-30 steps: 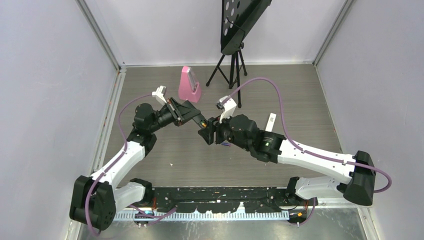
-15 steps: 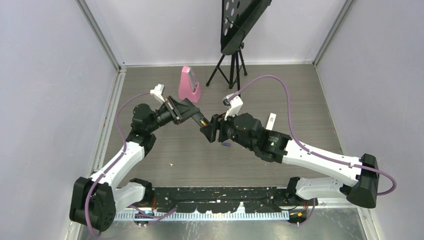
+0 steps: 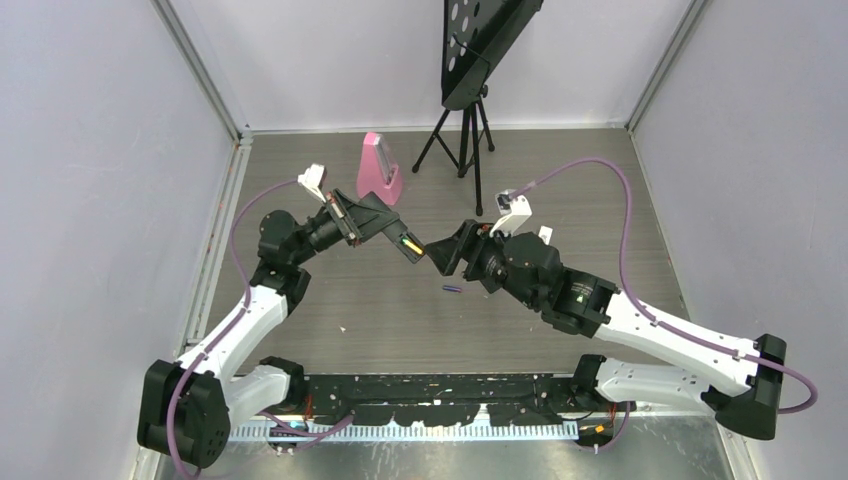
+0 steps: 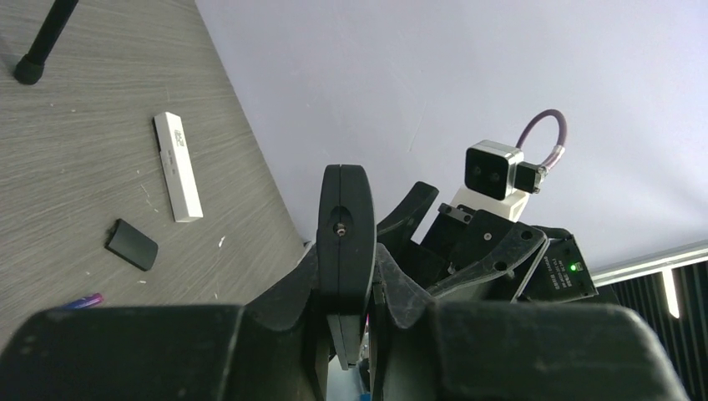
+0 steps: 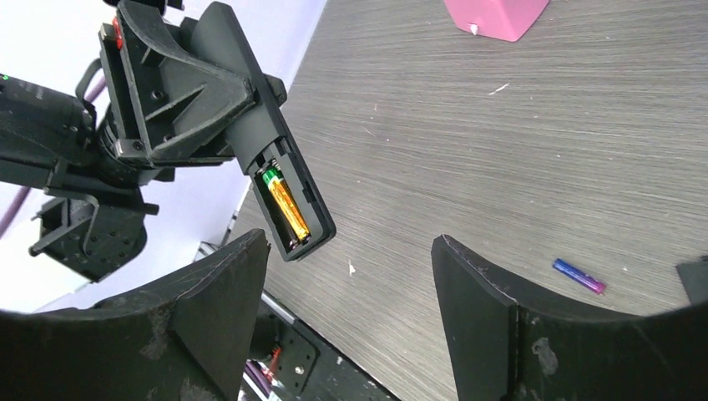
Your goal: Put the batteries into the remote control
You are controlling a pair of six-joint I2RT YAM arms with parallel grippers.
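My left gripper (image 3: 385, 225) is shut on the black remote control (image 3: 402, 241) and holds it tilted above the table. In the right wrist view the remote (image 5: 265, 159) shows its open compartment with a yellow/gold battery (image 5: 286, 209) in it. My right gripper (image 3: 443, 256) is open and empty, just right of the remote's lower end and apart from it; its jaws stand wide in the right wrist view (image 5: 351, 255). A purple/blue battery (image 3: 452, 290) lies on the table below the right gripper, and also shows in the right wrist view (image 5: 579, 276). The black back cover (image 4: 132, 244) lies on the table.
A white bar remote (image 3: 541, 243) lies behind the right arm. A pink wedge-shaped object (image 3: 378, 172) stands at the back. A black music stand on a tripod (image 3: 462, 130) is behind it. Grey walls close in three sides.
My right gripper has pulled back to the right, away from the remote's end. The yellow battery in the compartment has come into clearer view.
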